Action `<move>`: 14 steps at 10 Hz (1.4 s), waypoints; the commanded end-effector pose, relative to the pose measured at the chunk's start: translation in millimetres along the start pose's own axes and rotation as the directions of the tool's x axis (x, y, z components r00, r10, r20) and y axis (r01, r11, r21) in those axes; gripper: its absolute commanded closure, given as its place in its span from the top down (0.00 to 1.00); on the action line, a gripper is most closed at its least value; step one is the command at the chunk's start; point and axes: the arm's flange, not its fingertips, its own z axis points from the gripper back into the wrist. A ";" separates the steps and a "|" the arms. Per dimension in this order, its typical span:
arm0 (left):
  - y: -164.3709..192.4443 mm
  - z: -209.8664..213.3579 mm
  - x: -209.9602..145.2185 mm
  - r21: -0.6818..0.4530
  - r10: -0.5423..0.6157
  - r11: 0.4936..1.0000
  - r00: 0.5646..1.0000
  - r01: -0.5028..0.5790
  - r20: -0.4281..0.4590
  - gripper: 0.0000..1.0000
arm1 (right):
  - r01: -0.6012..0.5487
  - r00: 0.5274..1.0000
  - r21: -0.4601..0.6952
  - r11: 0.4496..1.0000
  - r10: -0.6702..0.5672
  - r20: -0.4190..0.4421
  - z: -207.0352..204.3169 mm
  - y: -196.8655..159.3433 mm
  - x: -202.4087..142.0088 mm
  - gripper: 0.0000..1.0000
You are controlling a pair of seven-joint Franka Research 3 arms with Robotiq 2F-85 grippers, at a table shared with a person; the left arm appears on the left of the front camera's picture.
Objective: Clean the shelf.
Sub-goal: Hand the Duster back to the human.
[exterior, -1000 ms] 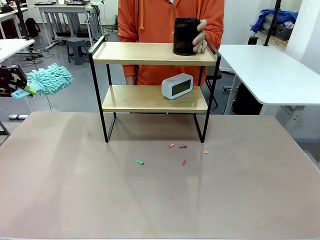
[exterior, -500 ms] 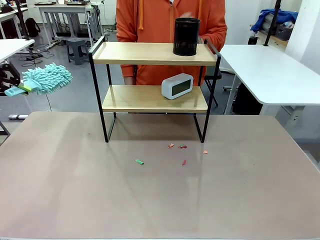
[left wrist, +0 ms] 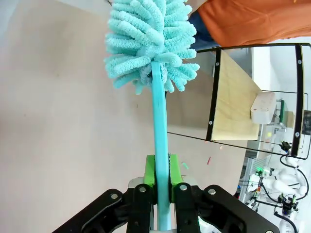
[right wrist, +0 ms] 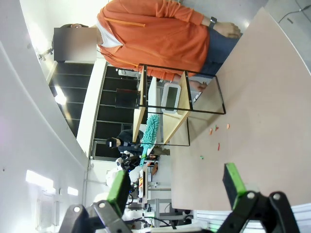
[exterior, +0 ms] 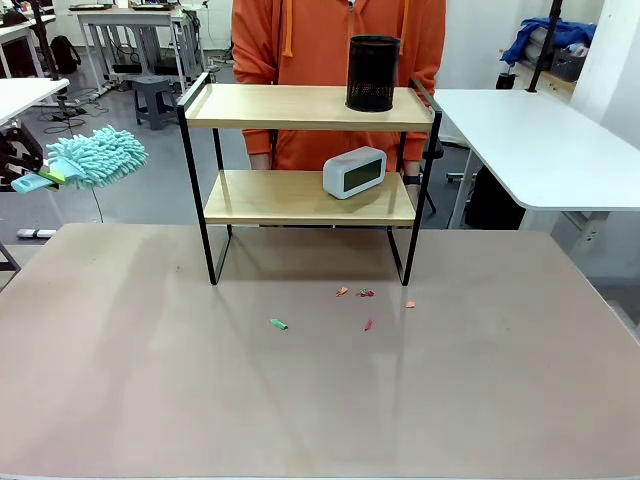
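The shelf [exterior: 300, 107] stands at the table's far middle, a black mesh cup [exterior: 373, 72] on its top board and a white clock [exterior: 354, 171] on the lower one. My left gripper [exterior: 35, 178] hovers off the table's left edge, shut on the handle of a teal fluffy duster [exterior: 97, 157] whose head points toward the shelf. In the left wrist view the green pads [left wrist: 150, 170] of the left gripper [left wrist: 162, 165] clamp the duster [left wrist: 148, 43] handle, with the shelf [left wrist: 233, 102] beyond. My right gripper [right wrist: 175, 187] is open and holds nothing, far from the shelf [right wrist: 180, 104].
A person in an orange hoodie [exterior: 340, 40] stands right behind the shelf, hands off it. Small red and green scraps [exterior: 367, 294] lie on the brown table [exterior: 320, 400] in front of the shelf. White tables [exterior: 540, 140] flank the far sides.
The person's hand let go of the black cup on the top board and drew back. The duster and left gripper barely shifted.
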 end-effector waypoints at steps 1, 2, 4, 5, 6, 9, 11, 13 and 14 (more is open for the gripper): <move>-3.5 2.3 0.2 -0.018 0.014 1.000 1.000 -0.014 0.010 0.00 | -0.026 1.000 0.026 0.999 0.025 0.018 1.4 2.1 1.2 1.00; -3.5 2.3 0.2 -0.018 0.014 1.000 1.000 -0.014 0.010 0.00 | -0.026 1.000 0.026 0.999 0.025 0.018 1.4 2.1 1.2 1.00; -17.3 31.8 -13.3 -0.060 -0.120 0.990 0.991 0.124 0.057 0.13 | -0.040 0.995 -0.012 0.999 0.041 0.087 8.1 9.5 5.1 1.00; -28.4 65.9 -25.4 -0.266 -0.187 0.941 0.977 0.209 0.106 0.13 | -0.111 0.993 0.076 0.991 0.108 0.041 2.6 27.3 5.3 1.00; -34.9 94.8 -41.4 -0.429 -0.341 0.837 0.937 0.339 0.075 0.13 | -0.143 0.981 0.151 0.978 0.160 -0.109 -13.9 47.2 2.2 1.00; -49.1 117.3 -61.8 -0.594 -0.605 0.636 0.796 0.493 0.014 0.13 | -0.221 0.884 0.177 0.959 0.273 -0.378 -91.4 80.9 -22.1 1.00; -80.4 83.7 -69.1 -0.734 -0.843 0.462 0.503 0.497 -0.190 0.13 | -0.261 0.851 0.152 0.953 0.301 -0.429 -132.8 87.0 -33.5 1.00; -109.9 32.3 -69.7 -0.827 -0.954 0.300 0.155 0.475 -0.258 0.13 | -0.276 0.827 0.097 0.956 0.288 -0.482 -159.4 83.7 -41.8 1.00; -120.4 6.0 -72.1 -0.857 -0.960 0.251 0.005 0.450 -0.279 0.13 | -0.282 0.808 0.084 0.956 0.284 -0.516 -168.8 80.7 -50.5 1.00</move>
